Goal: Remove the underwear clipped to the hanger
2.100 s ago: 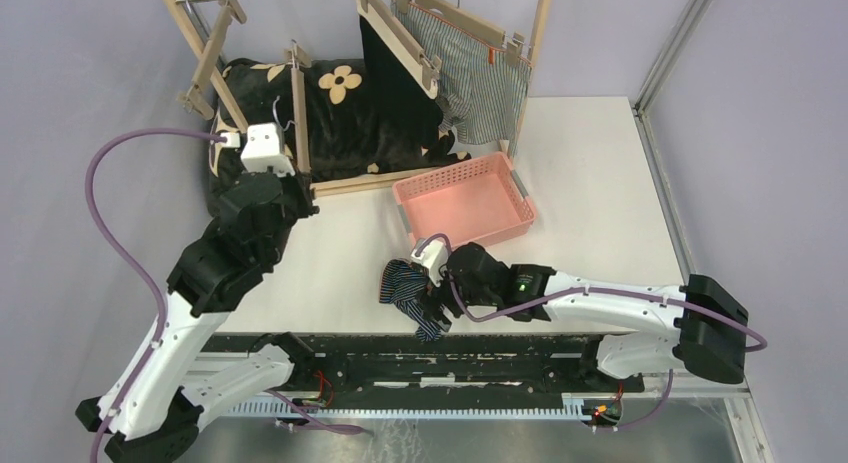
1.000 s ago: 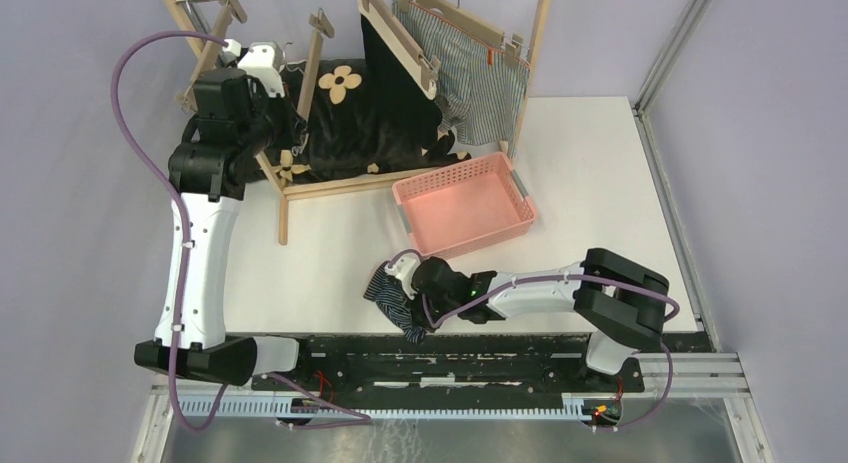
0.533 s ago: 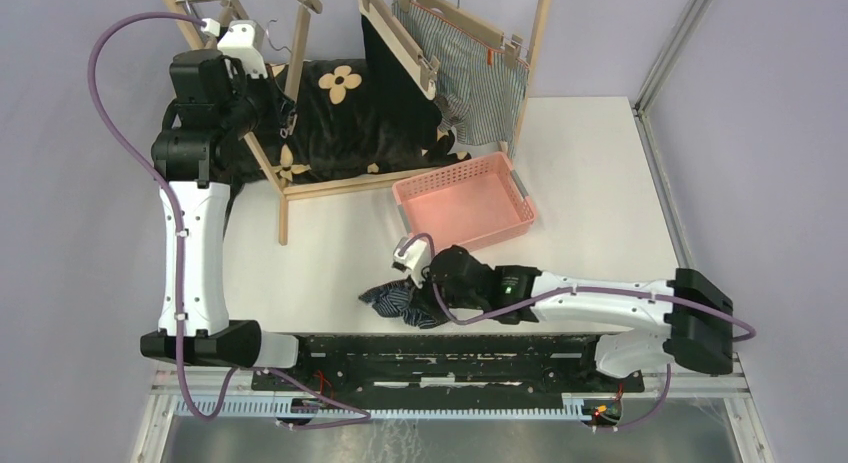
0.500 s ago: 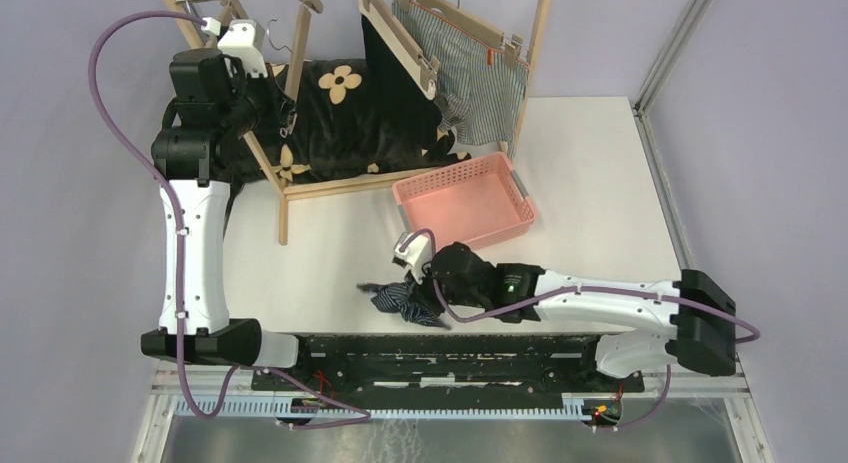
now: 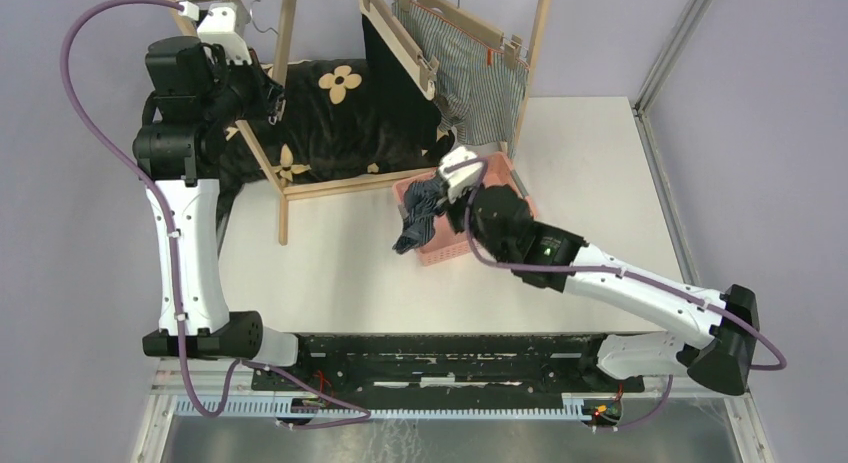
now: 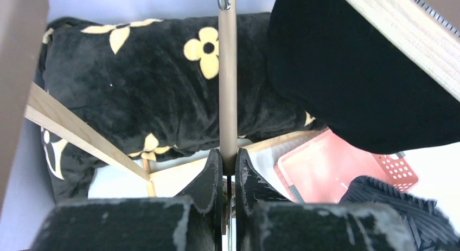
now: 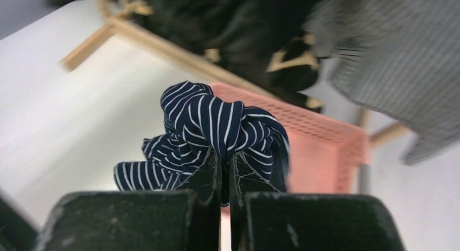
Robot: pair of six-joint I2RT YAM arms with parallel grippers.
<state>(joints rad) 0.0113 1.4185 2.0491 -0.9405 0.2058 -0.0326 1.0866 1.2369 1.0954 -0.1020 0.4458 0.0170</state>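
One wrist view shows right gripper (image 7: pixel 224 163) pinching navy underwear (image 7: pixel 217 118)

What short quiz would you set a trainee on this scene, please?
1. True or false: the right gripper holds the navy striped boxers.
2. What does the left gripper clamp? A) a wooden hanger B) a towel C) a cup
3. How many boxers hang clipped on the wooden rack?

Key: 1 true; 2 A; 3 two, the black boxers and the grey striped boxers.
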